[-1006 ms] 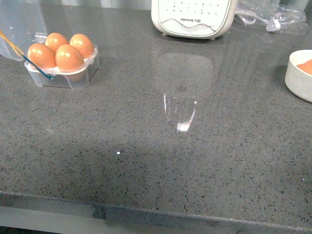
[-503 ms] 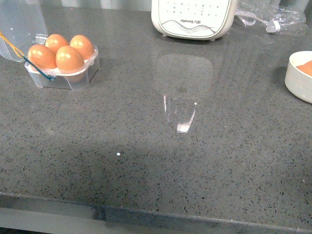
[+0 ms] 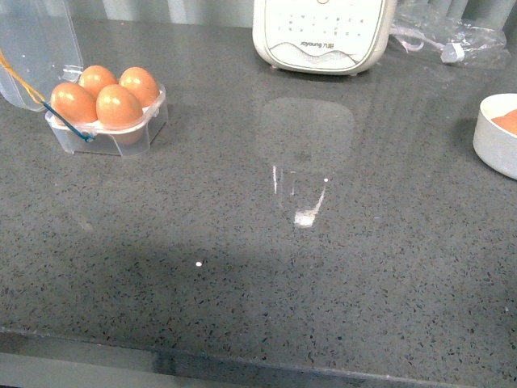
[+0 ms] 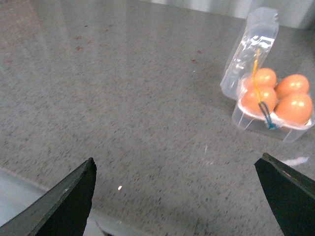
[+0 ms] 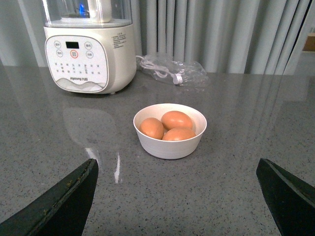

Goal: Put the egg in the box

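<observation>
Clear plastic box (image 3: 106, 123) is sitting with lid (image 3: 36, 48) open for access, four eggs (image 3: 118, 105) filling it. Left gripper (image 4: 174, 196) and right gripper (image 5: 174, 196) are holding fingers spread, empty.

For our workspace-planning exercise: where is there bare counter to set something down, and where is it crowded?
Bare counter spans the middle and front, bordered by the box at left, cream appliance behind, white bowl at right. Crowded: back right, around the bagged cable.
</observation>
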`<state>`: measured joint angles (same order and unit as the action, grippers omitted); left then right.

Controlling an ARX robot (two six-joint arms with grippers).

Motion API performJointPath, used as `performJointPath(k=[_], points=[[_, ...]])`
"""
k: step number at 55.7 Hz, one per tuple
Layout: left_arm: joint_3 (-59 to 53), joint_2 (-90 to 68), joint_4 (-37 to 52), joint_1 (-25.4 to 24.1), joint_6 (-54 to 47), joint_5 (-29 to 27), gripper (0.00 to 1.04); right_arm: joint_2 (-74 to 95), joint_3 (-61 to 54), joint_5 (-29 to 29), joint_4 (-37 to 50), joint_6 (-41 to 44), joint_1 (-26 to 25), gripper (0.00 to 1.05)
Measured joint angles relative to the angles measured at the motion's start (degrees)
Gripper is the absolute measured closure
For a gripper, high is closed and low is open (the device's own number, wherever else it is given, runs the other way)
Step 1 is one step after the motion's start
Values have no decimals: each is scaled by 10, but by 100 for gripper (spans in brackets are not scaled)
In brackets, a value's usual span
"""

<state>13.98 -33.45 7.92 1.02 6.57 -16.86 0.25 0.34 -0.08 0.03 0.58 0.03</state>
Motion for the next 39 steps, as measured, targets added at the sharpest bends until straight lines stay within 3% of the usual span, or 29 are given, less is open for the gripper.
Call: performJointPath(k=[9,15,27,39], points=[[50,-209,200,-58,-37,82,7,0,0,0,0,0,0,7],[96,-308,264,-100,-56,103,7,0,0,0,0,0,0,7],[187,-443,285,-151,-66,166,7,0,0,0,0,0,0,7],[280,-529,287,-151,-79,204,7,0,0,0,0,0,0,7]])
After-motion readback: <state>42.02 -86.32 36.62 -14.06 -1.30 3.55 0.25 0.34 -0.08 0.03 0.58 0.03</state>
